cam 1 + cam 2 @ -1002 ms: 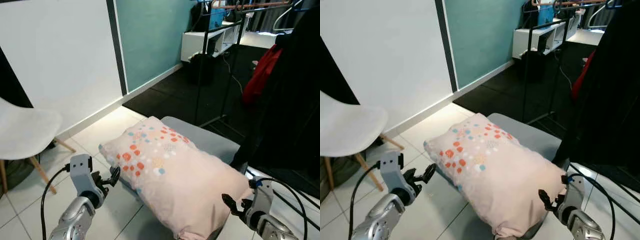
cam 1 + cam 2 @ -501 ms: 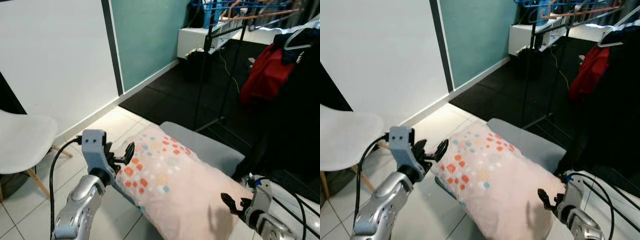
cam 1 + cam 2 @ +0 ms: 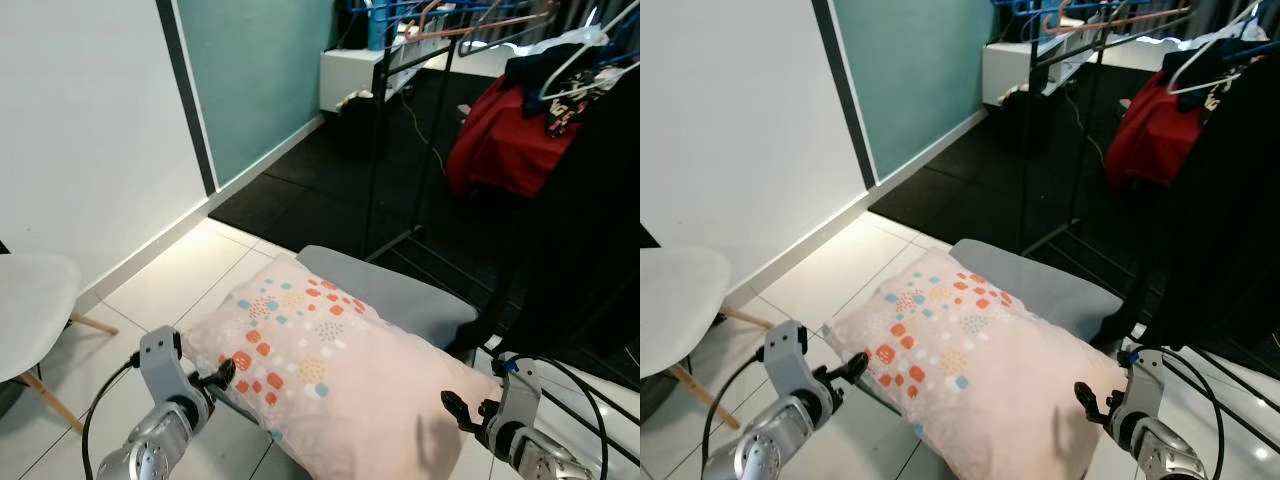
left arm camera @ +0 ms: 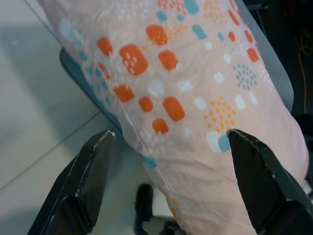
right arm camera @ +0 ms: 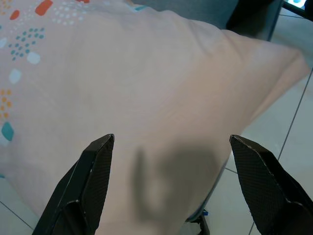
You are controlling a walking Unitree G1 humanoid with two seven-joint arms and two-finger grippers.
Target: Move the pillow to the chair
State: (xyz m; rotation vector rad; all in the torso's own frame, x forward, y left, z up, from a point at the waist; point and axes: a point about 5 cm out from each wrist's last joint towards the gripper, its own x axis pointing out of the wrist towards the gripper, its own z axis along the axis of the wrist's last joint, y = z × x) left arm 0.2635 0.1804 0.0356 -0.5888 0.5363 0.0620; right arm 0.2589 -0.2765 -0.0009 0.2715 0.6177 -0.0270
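in the left eye view the pillow [image 3: 330,370] is seen lying across the grey seat [image 3: 400,295], overhanging its near edge, flanked by the left gripper [image 3: 222,374] and right gripper [image 3: 462,411], with the white chair [image 3: 30,310] well apart; in the wrist views both jaws are shown spread wide, empty, framing the pillow's ends, judged ready for a two-sided grasp

Left tool [image 3: 222,374] — at about the same height, back beside the pillow's [image 3: 340,380] corner.

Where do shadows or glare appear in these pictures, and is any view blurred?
Right wrist view: a dark shadow of the tool lies on the pillow. Left eye view: bright light falls on the floor tiles by the wall. Left wrist view: sharp, and the pillow shades the floor beneath it. No view is noticeably blurred.
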